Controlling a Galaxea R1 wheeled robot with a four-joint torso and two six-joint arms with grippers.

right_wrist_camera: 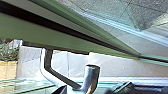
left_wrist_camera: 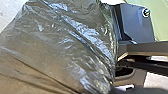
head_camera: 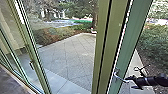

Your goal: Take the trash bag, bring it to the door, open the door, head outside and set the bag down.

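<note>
At the lower right of the head view, my right gripper is at the metal handle of the green-framed door. Its two dark fingertips stand apart, and the handle's end reaches toward the space between them. The bent silver handle is close up in the right wrist view, beside the green door edge. A dark, see-through trash bag looms large in the left wrist view, wrinkled and shiny. How my left gripper stands on the bag cannot be made out.
Through the glass lies a paved yard, edged by low shrubs and a tree trunk. More green frames with a small dark handle stand at the left. Bushes grow at the right.
</note>
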